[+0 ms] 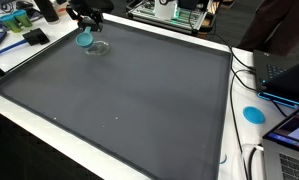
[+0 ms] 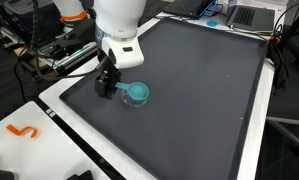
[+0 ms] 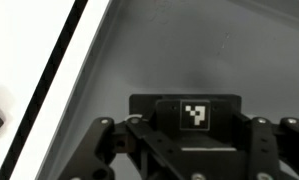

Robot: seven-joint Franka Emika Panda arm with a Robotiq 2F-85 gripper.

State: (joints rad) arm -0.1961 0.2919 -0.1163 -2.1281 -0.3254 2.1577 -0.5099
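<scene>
My gripper [image 2: 108, 86] hangs over the near-left corner of a large dark grey mat [image 2: 199, 90], which also shows in an exterior view [image 1: 129, 95]. It looks shut on the handle of a small teal cup [image 2: 138, 94], held just above the mat. In an exterior view the teal cup [image 1: 85, 40] sits under the gripper [image 1: 87, 24], beside a clear glass dish [image 1: 98, 47]. The wrist view shows only the gripper body [image 3: 194, 130] with a square marker, the mat and the white table; the fingertips and the cup are hidden there.
The mat lies on a white table [image 2: 64, 130]. An orange hook-shaped piece [image 2: 24, 131] lies near the table edge. Laptops [image 1: 289, 75], cables and a blue disc [image 1: 253, 114] sit along one side. Cluttered equipment [image 1: 19, 25] stands behind the corner.
</scene>
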